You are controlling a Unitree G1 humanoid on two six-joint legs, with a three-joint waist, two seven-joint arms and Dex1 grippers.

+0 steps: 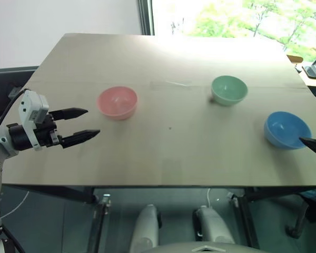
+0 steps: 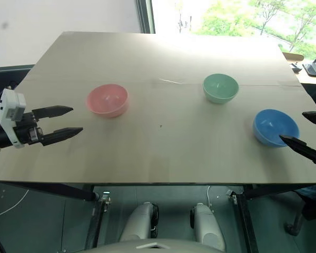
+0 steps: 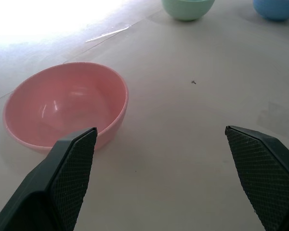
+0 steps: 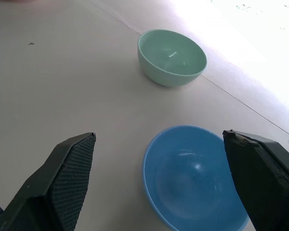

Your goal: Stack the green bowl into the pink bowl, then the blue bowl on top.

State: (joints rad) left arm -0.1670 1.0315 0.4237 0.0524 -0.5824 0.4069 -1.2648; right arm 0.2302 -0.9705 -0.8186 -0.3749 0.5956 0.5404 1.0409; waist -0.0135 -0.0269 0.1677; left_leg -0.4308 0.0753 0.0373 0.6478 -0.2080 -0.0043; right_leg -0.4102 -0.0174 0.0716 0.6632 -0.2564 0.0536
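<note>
Three bowls sit apart on the desk, none stacked.

The green bowl (image 1: 229, 89) stands upright toward the far right of the desk (image 1: 163, 153), the pink bowl (image 1: 117, 102) well apart to its left, the blue bowl (image 1: 287, 129) nearer the right edge. The left pincer (image 1: 80, 125) hovers spread just beside the pink bowl; the right pincer (image 2: 305, 132) hovers spread beside the blue bowl.

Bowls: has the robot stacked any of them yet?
Not yet. The pink bowl, green bowl and blue bowl each sit alone on the table. The left gripper and right gripper are open, holding nothing. Both stacking steps remain.
</note>
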